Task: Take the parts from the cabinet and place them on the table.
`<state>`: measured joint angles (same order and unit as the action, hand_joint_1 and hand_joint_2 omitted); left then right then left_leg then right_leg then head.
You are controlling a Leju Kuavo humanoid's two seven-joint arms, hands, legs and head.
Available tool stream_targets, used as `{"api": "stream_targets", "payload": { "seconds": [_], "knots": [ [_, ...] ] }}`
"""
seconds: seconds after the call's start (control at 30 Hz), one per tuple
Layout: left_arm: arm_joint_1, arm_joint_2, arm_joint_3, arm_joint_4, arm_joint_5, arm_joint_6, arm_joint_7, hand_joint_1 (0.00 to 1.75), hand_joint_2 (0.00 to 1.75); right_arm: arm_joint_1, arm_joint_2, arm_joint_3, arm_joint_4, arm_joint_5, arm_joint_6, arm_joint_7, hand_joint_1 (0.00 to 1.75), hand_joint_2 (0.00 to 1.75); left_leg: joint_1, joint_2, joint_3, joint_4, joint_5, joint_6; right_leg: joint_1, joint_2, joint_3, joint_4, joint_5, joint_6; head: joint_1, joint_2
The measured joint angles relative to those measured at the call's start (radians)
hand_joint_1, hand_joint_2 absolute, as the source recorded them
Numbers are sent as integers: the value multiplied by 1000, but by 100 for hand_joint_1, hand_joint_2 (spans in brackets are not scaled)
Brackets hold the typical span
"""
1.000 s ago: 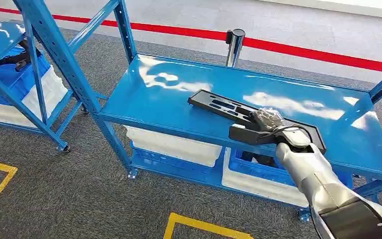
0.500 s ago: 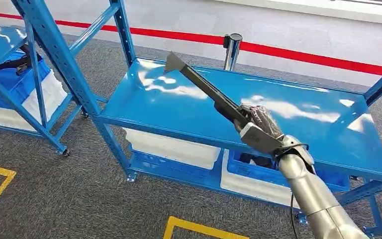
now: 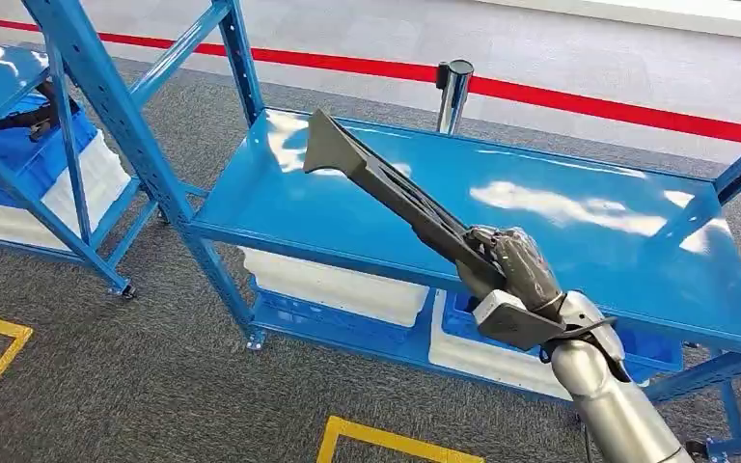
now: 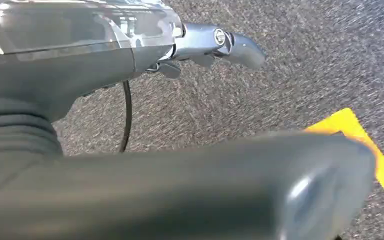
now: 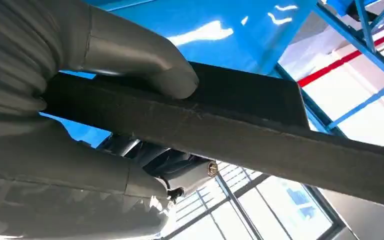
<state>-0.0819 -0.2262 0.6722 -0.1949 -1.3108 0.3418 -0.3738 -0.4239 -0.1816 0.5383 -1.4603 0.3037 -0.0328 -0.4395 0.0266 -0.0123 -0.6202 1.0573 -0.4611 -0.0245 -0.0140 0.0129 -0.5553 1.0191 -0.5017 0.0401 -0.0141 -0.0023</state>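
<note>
While right hand (image 3: 513,273) grips part (image 3: 386,188), apparently airborne

One part (image 3: 386,188), two racks (image 3: 560,222)

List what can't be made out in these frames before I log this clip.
- Left hand, left wrist view: blurred, fingers partly behind the thumb; the hand is open, though.
- Black part, head view: its gripped end sits behind the right hand.
- White bins, head view: contents covered by the blue shelf.
</note>
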Motion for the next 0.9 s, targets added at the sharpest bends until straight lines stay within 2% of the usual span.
{"api": "stream_targets", "payload": {
  "seconds": [0.17, 0.37, 0.53, 0.67, 0.77, 0.8, 0.9],
  "knots": [
    [0, 0, 0, 0, 1, -6, -2, 0, 0, 13, -5, 0, -29, -31, 6, -9, 175, 175, 0, 0, 0, 0, 0, 0, 0, 0, 0, 0, 0, 0, 0, 0],
    [2, 0, 3, 0, 16, -43, 7, 0, 0, 19, -4, 0, -96, -181, 81, -13, 175, 175, 0, 0, -1, 0, 0, 0, 0, 0, -1, 0, 0, 0, 0, 0],
    [4, 0, 11, 0, 26, -65, 7, 0, 0, 22, 3, 0, -152, -253, 122, -6, 175, 175, 0, 0, -1, 0, 0, 0, 0, 0, -1, 0, 0, 0, 0, 0],
    [9, 0, 19, 0, 35, -96, -15, 0, 0, 25, 12, -2, -203, -365, 177, 16, 175, 175, 0, 0, -2, 0, 0, 0, 0, 0, -2, 0, 0, 0, 0, 0],
    [13, 1, 27, 0, 53, -134, -28, 0, 0, 24, 16, -3, -235, -443, 230, 61, 175, 175, 0, 0, -2, 0, 0, 0, 0, 0, -2, 0, 0, 0, 0, 0],
    [14, 1, 29, 0, 57, -144, -31, 0, 175, 23, 16, -3, -243, -465, 243, 72, 175, 175, 0, 0, -2, 0, 0, 0, 0, 0, -2, 0, 0, 0, 0, 0],
    [15, 2, 40, 1, 64, -157, -33, 0, 175, 22, 18, -8, -264, -515, 264, 87, 175, 175, 0, 0, -2, 0, 0, 0, 0, 0, -2, 0, 0, 0, 0, 0]
  ]
}}
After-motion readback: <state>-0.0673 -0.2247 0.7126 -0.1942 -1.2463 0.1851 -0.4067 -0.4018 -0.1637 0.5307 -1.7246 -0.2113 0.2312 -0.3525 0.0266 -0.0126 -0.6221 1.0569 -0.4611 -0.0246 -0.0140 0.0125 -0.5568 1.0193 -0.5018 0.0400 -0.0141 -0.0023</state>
